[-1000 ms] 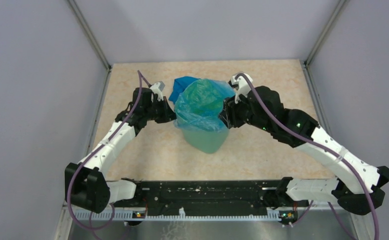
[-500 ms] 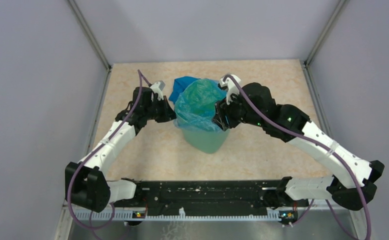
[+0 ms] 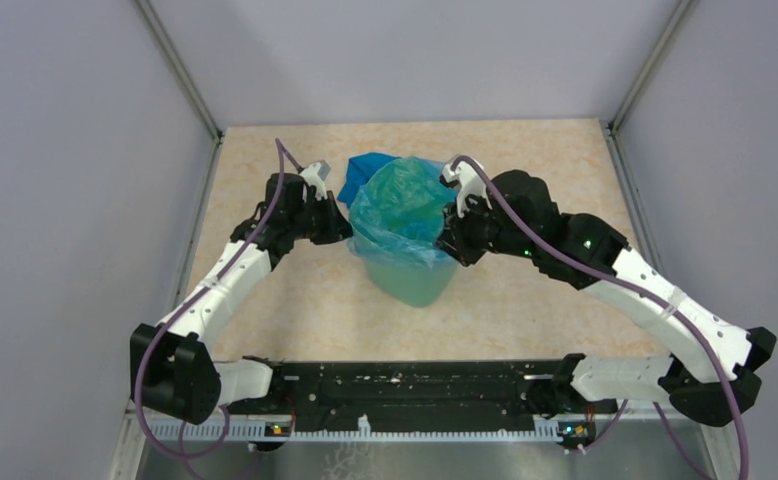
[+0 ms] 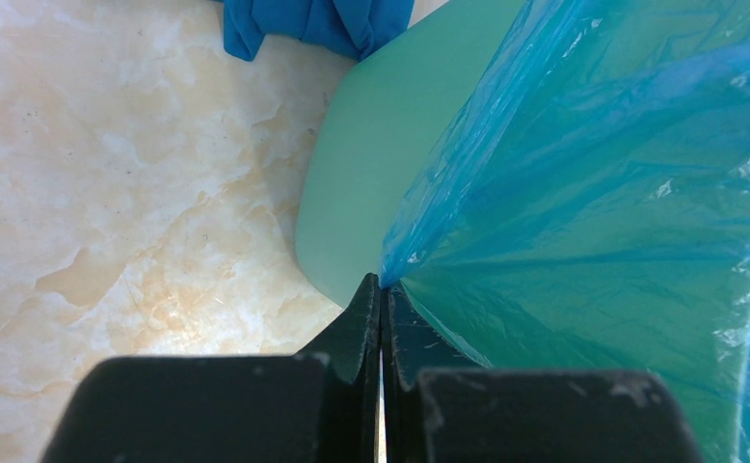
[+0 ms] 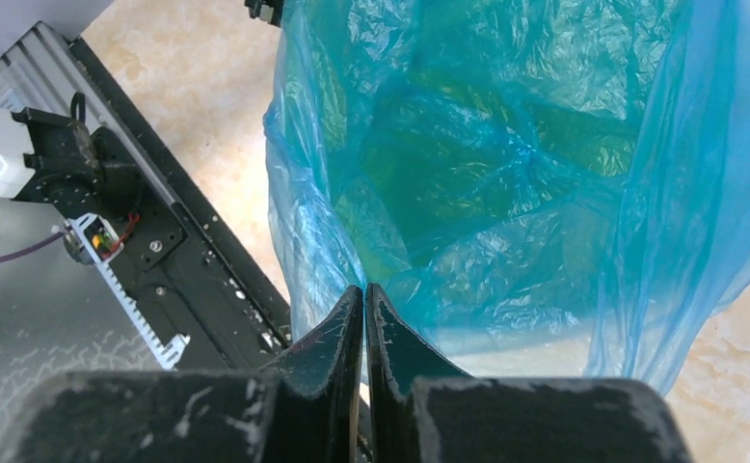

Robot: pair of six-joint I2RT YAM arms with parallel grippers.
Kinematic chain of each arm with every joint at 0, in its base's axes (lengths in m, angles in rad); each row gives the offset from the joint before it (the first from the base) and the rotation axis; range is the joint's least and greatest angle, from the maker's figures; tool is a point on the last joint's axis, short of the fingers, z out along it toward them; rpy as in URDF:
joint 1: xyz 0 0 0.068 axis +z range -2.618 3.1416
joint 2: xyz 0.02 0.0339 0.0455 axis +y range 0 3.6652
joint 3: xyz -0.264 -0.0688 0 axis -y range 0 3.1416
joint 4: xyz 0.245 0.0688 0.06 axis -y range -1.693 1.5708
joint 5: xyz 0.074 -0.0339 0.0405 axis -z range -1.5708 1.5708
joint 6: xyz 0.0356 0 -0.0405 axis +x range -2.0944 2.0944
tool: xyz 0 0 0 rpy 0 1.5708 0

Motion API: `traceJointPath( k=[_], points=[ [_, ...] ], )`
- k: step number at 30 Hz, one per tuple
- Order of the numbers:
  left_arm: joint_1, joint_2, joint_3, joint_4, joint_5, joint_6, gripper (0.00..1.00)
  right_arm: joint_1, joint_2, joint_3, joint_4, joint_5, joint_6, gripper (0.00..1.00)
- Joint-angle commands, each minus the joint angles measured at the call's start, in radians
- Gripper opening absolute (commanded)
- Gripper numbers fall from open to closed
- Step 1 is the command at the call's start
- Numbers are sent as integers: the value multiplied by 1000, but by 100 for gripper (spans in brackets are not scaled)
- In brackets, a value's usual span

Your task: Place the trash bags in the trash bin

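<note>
The mint-green trash bin [image 3: 415,282] stands upright mid-table. A translucent light-blue trash bag [image 3: 400,200] lines it, with its mouth folded out over the rim. My left gripper [image 3: 345,228] is at the bin's left side, shut on a pinch of the bag's edge [image 4: 419,251] against the bin wall [image 4: 352,193]. My right gripper [image 3: 452,245] is at the bin's right front, shut on the bag's film [image 5: 468,174]; its closed tips [image 5: 363,287] press into the hanging film.
A darker blue folded piece of plastic [image 3: 365,170] lies on the table just behind the bin's left side; it also shows in the left wrist view [image 4: 313,24]. The black base rail [image 5: 130,231] runs along the near edge. Grey walls enclose the table.
My right gripper swung left across the bin's front rim, then came back slightly right and lower; the bag film hangs further over the right front. The left arm has not moved.
</note>
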Motion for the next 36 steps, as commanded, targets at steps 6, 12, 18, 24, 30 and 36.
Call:
traceJointPath(
  k=[6,12,18,24,30,36],
  points=[
    [1,-2,42,24,15,15,0,-6,-31,20,-18,-38,-2,0],
    [1,-3,43,21,13,17,0,-6,-16,83,-27,8,-20,30],
    [1,0,47,21,15,17,0,-6,31,174,-43,46,-50,54],
    [1,6,51,20,16,18,0,-72,89,165,-36,-52,-76,66],
    [1,8,52,16,19,23,0,-95,108,117,-13,-165,-76,71],
    [1,6,49,16,20,23,0,-94,67,79,-10,-202,-58,59]
  ],
)
